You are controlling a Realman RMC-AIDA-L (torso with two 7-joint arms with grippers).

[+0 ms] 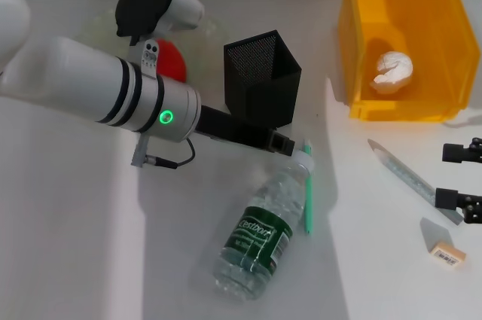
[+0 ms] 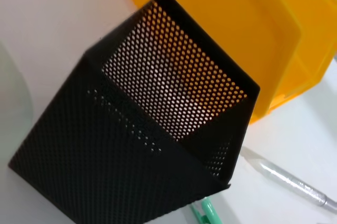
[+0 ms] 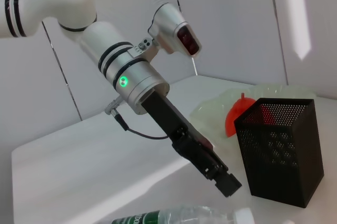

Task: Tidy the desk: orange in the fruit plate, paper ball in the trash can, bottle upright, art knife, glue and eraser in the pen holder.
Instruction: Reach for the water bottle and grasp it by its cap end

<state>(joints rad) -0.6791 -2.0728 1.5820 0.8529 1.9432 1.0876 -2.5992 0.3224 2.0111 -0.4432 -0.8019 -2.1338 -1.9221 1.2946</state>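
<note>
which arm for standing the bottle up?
Left. The left gripper hangs right at the cap of the lying bottle; the right gripper sits far off by the art knife.

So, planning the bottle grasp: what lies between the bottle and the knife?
Head view: a green pen beside the bottle, then bare table up to the knife.

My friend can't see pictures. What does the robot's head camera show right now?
The left gripper reaches over a white desk toward a fallen water bottle beside a black mesh pen holder. A paper ball sits in the yellow bin; the art knife and eraser lie near the right gripper.
</note>
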